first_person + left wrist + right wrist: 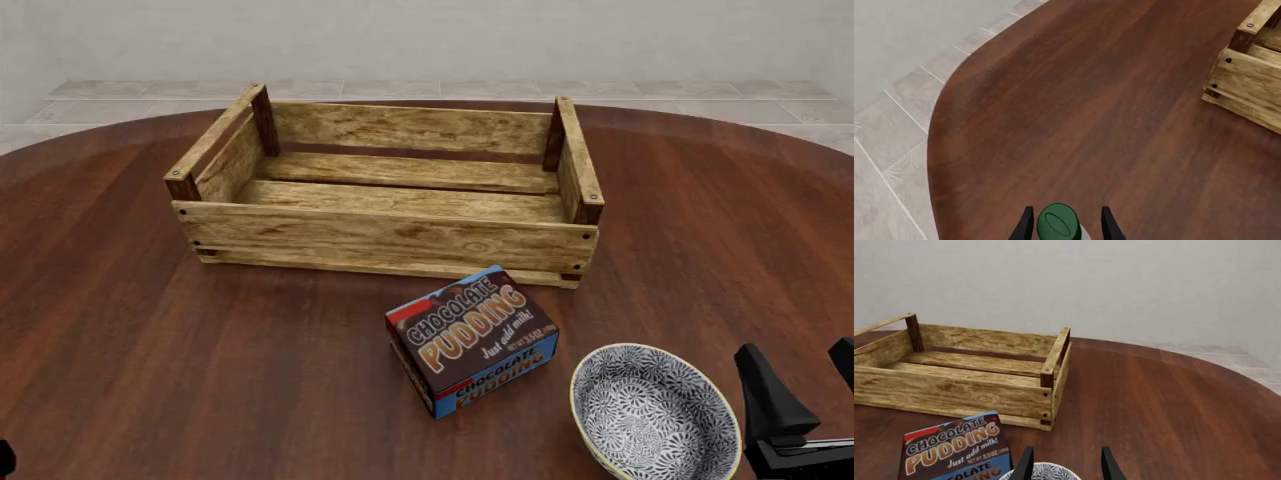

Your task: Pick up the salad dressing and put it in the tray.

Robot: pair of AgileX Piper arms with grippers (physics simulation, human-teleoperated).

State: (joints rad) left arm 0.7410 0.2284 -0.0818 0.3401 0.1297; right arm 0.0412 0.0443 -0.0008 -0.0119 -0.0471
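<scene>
Salad dressing (pixel 1057 223): seen only in the left wrist view, where its round dark green cap and a sliver of whitish neck sit between the two dark fingers; it is not shown in the front view.
Left claw (pixel 1065 225): its fingers are set apart on either side of the cap, close to it; whether they press on the bottle cannot be told. In the front view only a dark speck is seen at the lower left corner.
Tray (pixel 387 238): a light-wood slatted crate with dark corner posts, placed at 12 o'clock on the table in the front view, its inside bare slats. One corner of it is seen in the left wrist view (pixel 1247 75), well apart from the bottle.
Table (pixel 174 360): dark reddish-brown wood with a rounded edge, pale tiled floor beyond it.
Chocolate pudding box (pixel 473 340): stood tilted at about 6 o'clock from the tray, near its front wall but not touching.
Bowl (pixel 655 414): blue-white patterned, at about 4 o'clock from the pudding box, just beside it.
Right claw (pixel 805 392): held at the lower right edge of the front view, just beside the bowl at its 3 o'clock; its fingers are spread apart with nothing between them, and the bowl's rim is seen below them in the right wrist view.
</scene>
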